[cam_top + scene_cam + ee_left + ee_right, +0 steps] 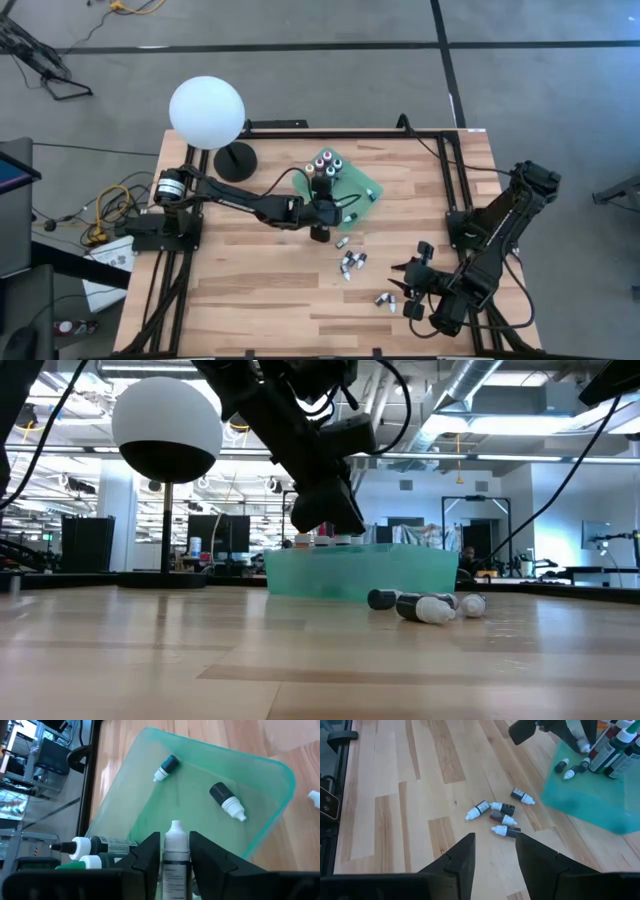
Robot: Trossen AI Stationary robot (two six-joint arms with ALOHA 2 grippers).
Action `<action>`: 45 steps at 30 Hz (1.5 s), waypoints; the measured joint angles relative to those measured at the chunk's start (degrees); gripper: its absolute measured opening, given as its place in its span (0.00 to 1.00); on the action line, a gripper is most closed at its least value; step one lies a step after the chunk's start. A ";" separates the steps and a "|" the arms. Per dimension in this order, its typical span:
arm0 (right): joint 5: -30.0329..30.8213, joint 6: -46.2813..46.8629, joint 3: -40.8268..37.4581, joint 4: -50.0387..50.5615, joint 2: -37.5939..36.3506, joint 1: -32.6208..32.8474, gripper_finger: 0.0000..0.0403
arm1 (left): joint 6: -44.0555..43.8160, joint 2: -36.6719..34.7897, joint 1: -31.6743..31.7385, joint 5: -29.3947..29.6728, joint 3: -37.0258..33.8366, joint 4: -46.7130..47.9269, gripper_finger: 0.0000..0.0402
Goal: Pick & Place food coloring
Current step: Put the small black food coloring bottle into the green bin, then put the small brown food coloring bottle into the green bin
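My left gripper (pixel 324 203) is over the near left part of the flat green tray (pixel 362 188), shut on one small food coloring bottle (pixel 175 857) with a white cap. About five bottles stand in the tray's far left corner (pixel 326 164), and two more lie on its floor (pixel 167 766) (pixel 227 800). Several loose bottles lie on the wood near the tray (pixel 350 262) (pixel 499 815) and farther toward the near edge (pixel 386 299). My right gripper (pixel 495 857) waits open above the table's near right, with nothing between its fingers. My left gripper pinches the bottle's body (pixel 175 870) between its two fingers (pixel 150 855). The bottle lies along the fingers, and its white cap (pixel 175 831) sticks out past their ends. The fingers slant down toward the tray from its near left side. The bottle's lower part is hidden between the fingers.
A white globe lamp (pixel 207 112) on a round black base (pixel 236 160) stands at the far left. Black frame rails (pixel 450 180) run along the table's edges. Bare wood lies at the table's near left (pixel 250 290).
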State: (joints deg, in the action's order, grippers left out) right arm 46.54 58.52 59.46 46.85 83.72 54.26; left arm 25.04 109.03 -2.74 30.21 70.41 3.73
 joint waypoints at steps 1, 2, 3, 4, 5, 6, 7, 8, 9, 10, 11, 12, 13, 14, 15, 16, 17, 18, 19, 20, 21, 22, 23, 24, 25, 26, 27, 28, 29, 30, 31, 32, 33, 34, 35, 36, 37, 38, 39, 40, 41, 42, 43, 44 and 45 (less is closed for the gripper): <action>0.00 0.00 0.00 0.00 0.00 0.00 0.33 | -0.01 0.02 0.00 0.01 0.00 -0.02 0.26; 0.00 0.00 0.00 0.00 0.00 0.00 0.33 | -0.02 0.02 0.00 0.02 0.00 -0.04 0.27; 0.00 0.00 0.00 0.00 0.00 0.00 0.33 | -0.01 0.02 0.00 0.04 0.01 -0.04 0.29; 0.00 0.00 0.00 -0.01 0.00 0.00 0.33 | -0.01 0.00 0.00 0.03 0.02 -0.04 0.30; 0.00 0.00 0.00 -0.05 0.00 0.00 0.33 | 0.00 0.02 0.00 0.04 0.02 -0.04 0.31; 0.00 0.00 0.00 -0.17 0.00 0.00 0.33 | -0.02 0.02 0.00 0.05 0.02 -0.07 0.31; 0.00 0.00 0.00 -0.24 0.00 0.00 0.33 | -0.02 0.00 0.00 0.05 0.02 -0.04 0.32; 0.00 0.00 0.00 -0.33 0.00 0.00 0.33 | -0.14 0.01 0.00 0.05 0.02 -0.01 0.33; 0.00 0.00 0.00 -0.62 0.00 0.00 0.33 | -0.48 0.02 0.00 0.04 0.02 0.08 0.33; -0.04 0.07 0.00 -0.92 0.00 0.00 0.33 | -0.81 0.01 0.00 0.02 0.02 0.26 0.33; -0.11 0.50 0.00 -1.26 0.00 0.00 0.33 | -1.22 0.01 -0.07 0.01 0.04 0.55 0.34; -0.27 1.33 0.00 -1.50 0.00 0.00 0.33 | -1.65 0.01 -0.38 0.04 0.04 1.08 0.34; -1.04 2.36 0.00 -1.69 0.03 -0.01 0.33 | -1.74 -0.21 -0.84 0.02 0.04 2.05 0.34; -1.85 3.55 0.00 -1.96 0.41 -0.10 0.33 | -1.76 -0.54 -1.44 0.03 0.04 3.43 0.34; -2.89 4.85 0.00 -2.17 1.02 -0.32 0.33 | -2.00 -0.79 -2.29 0.03 0.05 4.05 0.34; -4.24 6.45 0.00 -2.13 1.80 -0.44 0.33 | -2.48 -1.16 -3.13 0.00 0.11 4.68 0.34; -5.69 8.20 -0.01 -2.11 2.53 -0.43 0.33 | -3.38 -1.99 -4.03 -0.14 0.05 6.85 0.34; -7.37 10.22 0.00 -2.23 3.40 -0.41 0.33 | -4.46 -2.70 -4.98 -0.27 -0.08 8.86 0.34; -9.34 12.35 0.02 -2.60 4.41 -0.68 0.33 | -5.58 -3.23 -5.88 -0.76 -0.09 10.04 0.34; -11.92 14.16 0.02 -2.75 5.54 -0.79 0.33 | -6.79 -3.67 -6.72 -1.35 -0.21 11.56 0.34; -14.86 15.84 -0.06 -2.77 6.59 -0.92 0.33 | -7.95 -4.11 -7.58 -1.63 -0.47 13.35 0.34; -17.94 17.51 -0.07 -3.11 7.52 -1.23 0.33 | -8.82 -4.48 -8.48 -1.83 -0.79 14.67 0.34; -20.72 19.13 -0.03 -3.61 8.30 -1.44 0.33 | -9.50 -4.78 -9.32 -1.93 -1.16 15.04 0.34; -22.98 20.67 0.04 -3.65 8.99 -1.63 0.33 | -9.85 -5.00 -10.10 -1.91 -1.50 14.99 0.34; -24.72 22.16 0.26 -3.55 9.57 -1.87 0.33 | -10.22 -5.36 -10.94 -1.91 -1.91 14.80 0.34; -25.82 23.36 0.72 -3.54 10.02 -2.04 0.33 | -10.63 -5.58 -11.70 -1.93 -2.19 14.93 0.34; -26.26 24.19 1.28 -3.61 10.22 -2.25 0.33 | -11.07 -5.64 -12.34 -1.91 -2.27 15.04 0.33; -26.44 24.66 1.86 -3.65 10.25 -2.39 0.33 | -11.54 -5.62 -13.01 -1.91 -2.27 15.13 0.33; -26.47 25.22 2.42 -3.65 10.25 -2.63 0.33 | -11.94 -5.61 -13.65 -1.91 -2.29 15.44 0.33; -26.47 25.80 2.91 -3.72 10.25 -2.82 0.33 | -12.18 -5.62 -14.25 -1.91 -2.29 15.43 0.33; -26.45 26.54 3.30 -3.72 10.27 -3.08 0.33 | -12.30 -5.62 -14.82 -1.90 -2.29 15.34 0.33; -26.47 27.13 3.59 -3.67 10.29 -3.40 0.33 | -12.36 -5.62 -15.31 -1.74 -2.29 15.35 0.33; -26.50 27.68 3.78 -3.69 10.29 -3.69 0.33 | -12.49 -5.62 -15.85 -1.44 -2.29 15.37 0.33; -26.77 28.59 3.82 -3.82 10.29 -4.01 0.33 | -12.75 -5.62 -16.31 -1.41 -2.29 15.41 0.33; -27.42 29.67 3.82 -3.71 10.30 -4.42 0.33 | -13.00 -5.62 -16.77 -1.38 -2.29 15.51 0.33; -28.43 30.90 3.80 -3.61 10.36 -4.80 0.33 | -13.56 -5.62 -17.27 -1.30 -2.32 15.74 0.33; -29.81 32.19 3.83 -3.68 10.64 -5.27 0.33 | -14.00 -5.62 -17.65 -1.02 -2.32 16.12 0.33; -31.37 33.40 3.87 -3.71 11.06 -5.79 0.33 | -14.51 -5.62 -18.09 -0.97 -2.32 16.49 0.33; -32.75 34.34 3.82 -3.49 11.39 -6.23 0.33 | -15.04 -5.60 -18.44 -0.97 -2.32 16.82 0.33; -33.42 35.06 3.78 -2.96 11.45 -6.54 0.33 | -15.38 -5.60 -18.77 -0.97 -2.33 17.00 0.33; -33.68 35.83 3.80 -3.00 11.46 -6.77 0.33 | -15.69 -5.60 -19.14 -0.97 -2.34 17.12 0.33; -33.92 36.26 3.92 -3.54 11.96 -7.15 0.33 | -16.01 -5.60 -19.48 -0.97 -2.34 17.26 0.33; -34.64 36.43 3.93 -4.10 12.49 -7.71 0.33 | -16.25 -5.60 -19.80 -0.97 -2.34 17.46 0.33; -35.48 36.44 3.85 -3.88 13.06 -7.97 0.33 | -16.35 -5.60 -20.01 -0.95 -2.34 17.64 0.33; -36.48 36.46 3.78 -3.70 13.61 -8.12 0.33 | -16.35 -5.60 -20.23 -0.95 -2.34 17.81 0.33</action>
State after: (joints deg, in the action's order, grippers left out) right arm 10.06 94.98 63.24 43.15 97.33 46.14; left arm 8.69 103.44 -22.97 29.26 68.07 21.54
